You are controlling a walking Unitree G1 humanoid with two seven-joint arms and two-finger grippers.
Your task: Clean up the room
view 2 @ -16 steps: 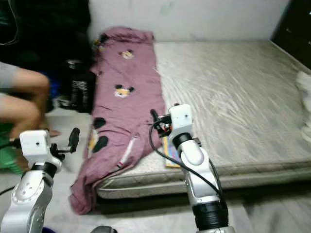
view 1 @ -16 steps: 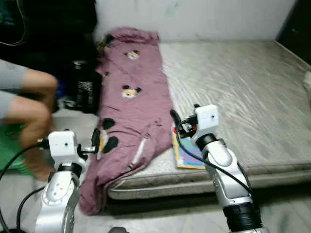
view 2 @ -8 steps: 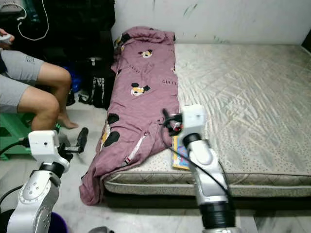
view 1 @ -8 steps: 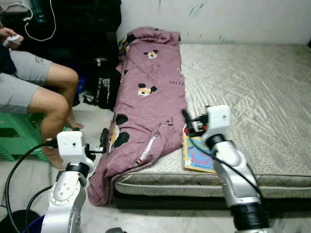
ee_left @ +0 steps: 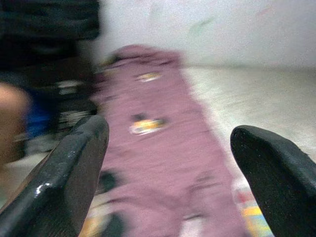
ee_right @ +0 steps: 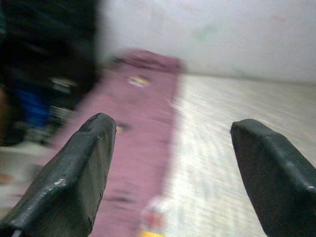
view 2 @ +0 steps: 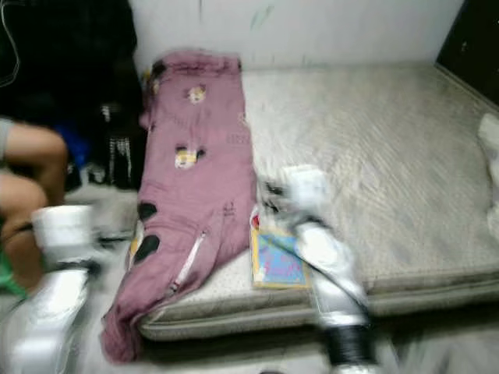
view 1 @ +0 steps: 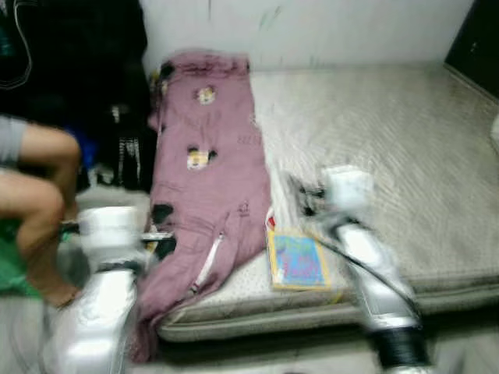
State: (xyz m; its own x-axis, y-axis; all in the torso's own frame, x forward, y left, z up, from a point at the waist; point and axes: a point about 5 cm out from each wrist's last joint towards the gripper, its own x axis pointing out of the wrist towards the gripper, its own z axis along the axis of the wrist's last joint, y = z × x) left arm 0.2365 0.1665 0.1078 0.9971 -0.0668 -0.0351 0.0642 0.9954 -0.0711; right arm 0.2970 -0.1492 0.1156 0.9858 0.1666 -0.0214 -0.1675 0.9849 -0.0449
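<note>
A mauve blanket (view 1: 207,164) printed with cartoon mice lies along the left side of the mattress (view 1: 390,140), its lower end drooping over the front corner to the floor. A colourful book (view 1: 296,261) lies flat near the mattress's front edge, just right of the blanket. My left gripper (ee_left: 168,148) is open and held low, off the bed's left corner, with the blanket ahead of it. My right gripper (ee_right: 168,163) is open above the mattress, just beyond the book. Both hold nothing. The head views are blurred.
A person sits at the left with bare knees (view 1: 35,202) on a green stool (view 1: 8,269). Black bags (view 1: 117,148) stand on the floor between the person and the bed. Dark furniture (view 1: 475,39) stands at the back right, and something white (view 2: 491,140) lies at the mattress's right edge.
The whole picture has swung sideways and blurred, so the camera is moving. Both arms keep the same raised pose with fingers apart. Blanket and book lie as before.
</note>
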